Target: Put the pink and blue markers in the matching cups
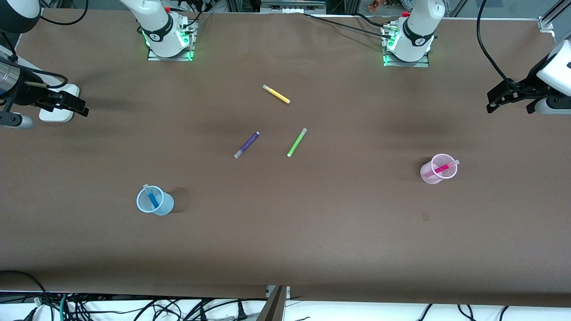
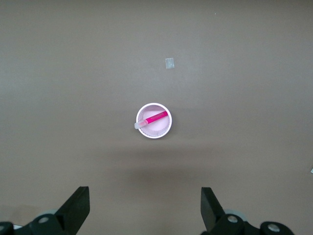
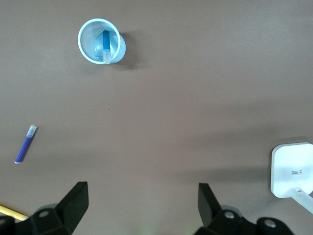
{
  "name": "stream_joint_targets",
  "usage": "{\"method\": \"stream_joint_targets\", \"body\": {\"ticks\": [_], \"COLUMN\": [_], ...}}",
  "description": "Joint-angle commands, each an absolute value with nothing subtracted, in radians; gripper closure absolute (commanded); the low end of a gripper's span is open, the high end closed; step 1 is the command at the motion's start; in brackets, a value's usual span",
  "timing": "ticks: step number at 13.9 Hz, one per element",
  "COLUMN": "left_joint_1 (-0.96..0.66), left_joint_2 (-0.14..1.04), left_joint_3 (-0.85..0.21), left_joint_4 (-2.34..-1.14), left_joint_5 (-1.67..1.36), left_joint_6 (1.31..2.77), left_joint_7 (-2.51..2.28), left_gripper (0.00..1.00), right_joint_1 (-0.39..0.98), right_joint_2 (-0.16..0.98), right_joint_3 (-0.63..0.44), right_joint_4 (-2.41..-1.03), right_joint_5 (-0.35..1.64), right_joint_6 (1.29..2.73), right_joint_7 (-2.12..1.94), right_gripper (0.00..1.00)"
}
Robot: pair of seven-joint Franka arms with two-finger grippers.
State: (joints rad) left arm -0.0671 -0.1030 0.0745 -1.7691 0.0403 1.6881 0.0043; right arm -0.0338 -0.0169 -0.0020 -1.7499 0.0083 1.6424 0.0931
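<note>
The sky-blue marker (image 1: 153,197) stands slanted in the pale blue cup (image 1: 166,206), toward the right arm's end of the table. The magenta-pink marker (image 1: 442,168) leans in the pale pink cup (image 1: 426,175), toward the left arm's end. My left gripper (image 1: 495,101) hangs open and empty high over the left arm's end; its wrist view shows the pink cup (image 2: 168,129) and pink marker (image 2: 156,118) well below its open gripper (image 2: 145,205). My right gripper (image 1: 76,106) hangs open and empty high over the right arm's end; its wrist view shows the blue cup (image 3: 86,45), blue marker (image 3: 106,42) and open gripper (image 3: 143,203).
A yellow pen (image 1: 276,94), a dark purple pen (image 1: 246,145) and a lime-green pen (image 1: 296,142) lie mid-table. A white box (image 1: 55,109) sits under my right gripper. A small patch (image 1: 425,217) lies nearer the camera than the pink cup.
</note>
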Motion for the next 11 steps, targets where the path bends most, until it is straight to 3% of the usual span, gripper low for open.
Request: {"method": "stream_joint_targets", "body": {"ticks": [1, 11], "left_joint_1": [-0.071, -0.071], "left_joint_2": [-0.095, -0.097], "left_joint_3": [0.071, 0.069], "left_joint_4": [-1.752, -1.752], "left_joint_5": [0.066, 0.064], "left_joint_6": [1.677, 1.675], "left_joint_7": [0.002, 0.0], "left_gripper": [0.0, 0.0], "right_joint_1": [-0.014, 0.015], "right_joint_2": [-0.011, -0.011], "right_joint_3": [0.0, -0.002], "right_joint_4": [-1.732, -1.733], "right_joint_5": [-0.012, -0.023], "right_joint_6": [1.626, 1.617], "right_joint_7": [0.092, 0.152], "right_gripper": [0.01, 0.01]}}
